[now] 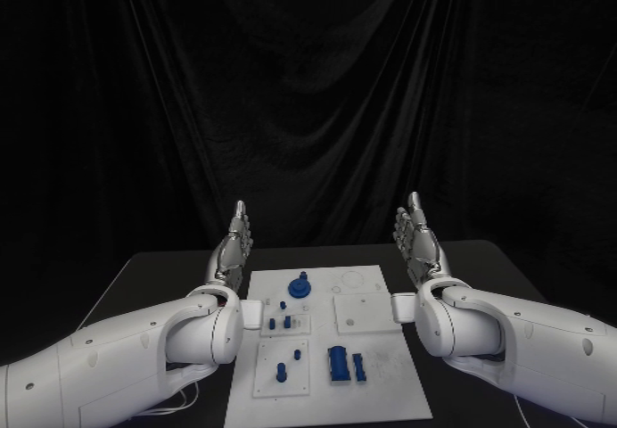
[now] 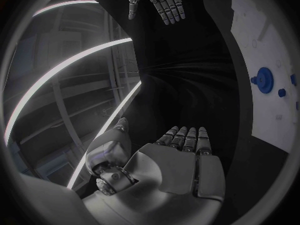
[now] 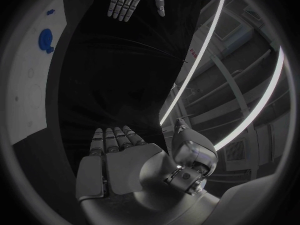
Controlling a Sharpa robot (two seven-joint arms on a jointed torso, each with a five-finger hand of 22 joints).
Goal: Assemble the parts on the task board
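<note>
The white task board [image 1: 373,379] lies in the middle of the black table, between my two arms. On it sit several blue parts: a round disc with a knob [image 1: 300,287] near the far side, small pegs [image 1: 283,305] left of centre, and a larger block [image 1: 340,364] near the front. My left hand [image 1: 235,241] stands upright at the board's far left corner, fingers straight, holding nothing. My right hand [image 1: 418,236] stands the same way at the far right corner, empty. The left wrist view shows my left hand [image 2: 181,155] flat, the disc [image 2: 265,80] and my right hand [image 2: 159,2].
Bare black table [image 1: 154,276] lies on both sides of the board. A black curtain [image 1: 322,107] hangs behind the table. The right wrist view shows my right hand [image 3: 119,160], the board [image 3: 31,85], the blue disc [image 3: 45,40] and my left hand [image 3: 128,0].
</note>
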